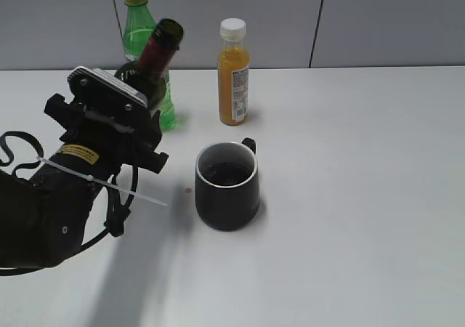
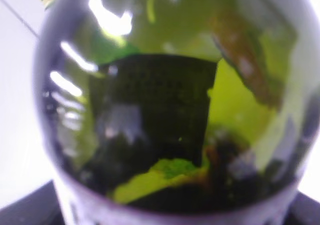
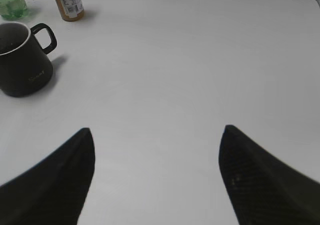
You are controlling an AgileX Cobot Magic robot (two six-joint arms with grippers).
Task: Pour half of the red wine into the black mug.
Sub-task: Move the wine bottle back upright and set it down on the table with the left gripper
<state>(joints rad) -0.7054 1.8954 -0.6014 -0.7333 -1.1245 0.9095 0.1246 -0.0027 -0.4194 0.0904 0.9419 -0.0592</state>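
My left gripper (image 1: 134, 112) is shut on the dark green wine bottle (image 1: 149, 69) and holds it off the table. The open neck (image 1: 166, 40) leans up and to the right, toward the black mug (image 1: 227, 196). In the left wrist view the bottle's glass (image 2: 165, 110) fills the frame, blurred. The mug stands upright at the table's middle with dark liquid (image 1: 227, 173) inside and its handle at the back right. It also shows in the right wrist view (image 3: 22, 65). My right gripper (image 3: 156, 150) is open and empty over bare table, right of the mug.
A bright green soda bottle (image 1: 136, 25) stands behind the wine bottle. An orange juice bottle (image 1: 234, 73) with a white cap stands behind the mug. Both show at the top left of the right wrist view, soda (image 3: 11, 2) and juice (image 3: 67, 2).
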